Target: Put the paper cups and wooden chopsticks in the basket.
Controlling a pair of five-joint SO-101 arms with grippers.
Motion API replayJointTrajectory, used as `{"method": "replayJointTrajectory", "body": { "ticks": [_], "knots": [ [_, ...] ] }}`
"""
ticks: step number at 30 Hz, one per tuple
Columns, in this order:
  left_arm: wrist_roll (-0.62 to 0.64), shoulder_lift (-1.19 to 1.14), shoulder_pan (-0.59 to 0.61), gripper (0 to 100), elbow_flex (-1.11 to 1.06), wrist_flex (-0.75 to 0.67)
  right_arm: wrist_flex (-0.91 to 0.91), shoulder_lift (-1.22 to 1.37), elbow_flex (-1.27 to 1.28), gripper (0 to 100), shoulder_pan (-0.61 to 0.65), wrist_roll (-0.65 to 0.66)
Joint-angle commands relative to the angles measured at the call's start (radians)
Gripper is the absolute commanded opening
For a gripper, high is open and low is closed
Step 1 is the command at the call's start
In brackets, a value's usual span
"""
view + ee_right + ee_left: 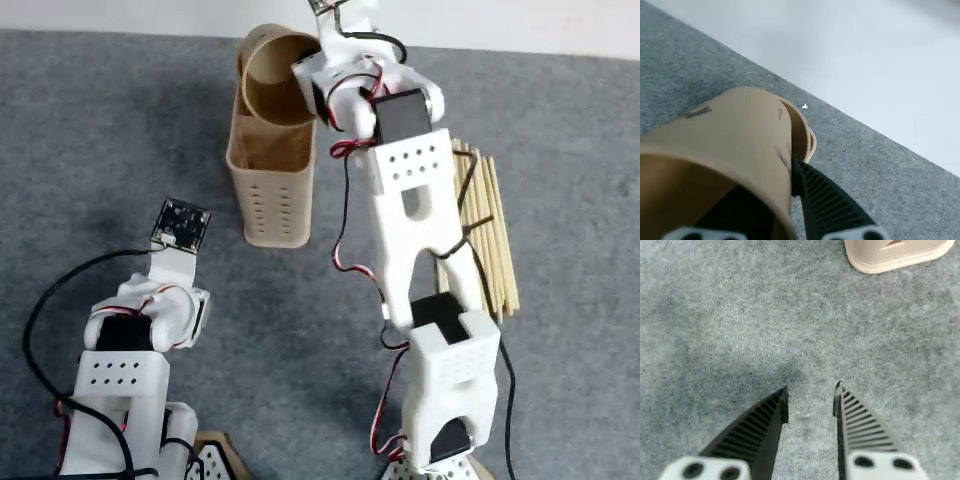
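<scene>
Right gripper [325, 88] is clamped on the wall of the paper cups [278, 72], with one finger inside the mouth and one outside. That way the thin wall is pinched rather than the whole body crushed. They look like two cups nested: your right wrist view shows a second rim past the first. The cups hang tilted on their side over the far end of the basket [270, 200], at or just above its rim. My read is that they are poised for release, and you would want them tipped further in first.

Basket: tall, beige, perforated. The inside that shows holds only bare wall, and the cups hide the far end.

Wooden chopsticks [488, 230] lie bundled on the grey mat [120, 120] beside the right arm, well apart from the basket and not yet handled.

Left gripper [810, 396] has its jaws spread and holds nothing. It hovers over the mat near the basket's base.
</scene>
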State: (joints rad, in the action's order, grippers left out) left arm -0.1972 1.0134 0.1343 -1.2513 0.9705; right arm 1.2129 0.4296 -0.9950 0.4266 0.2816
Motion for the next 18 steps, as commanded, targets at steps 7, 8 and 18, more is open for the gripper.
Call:
{"method": "replayJointTrajectory", "body": {
  "ticks": [7, 8, 18],
  "knots": [
    [-0.003, 0.015, -0.015, 18, 0.002, -0.015, -0.027, -0.01, -0.127, 14.6, 0.044, -0.006],
    [-0.003, 0.015, -0.015, 18, 0.002, -0.015, -0.051, -0.01, -0.13, 14.6, 0.05, -0.006],
    [-0.003, 0.021, -0.012, 18, 0.005, -0.015, -0.306, -0.008, -0.12, 8.0, 0.091, -0.003]
  ]
}}
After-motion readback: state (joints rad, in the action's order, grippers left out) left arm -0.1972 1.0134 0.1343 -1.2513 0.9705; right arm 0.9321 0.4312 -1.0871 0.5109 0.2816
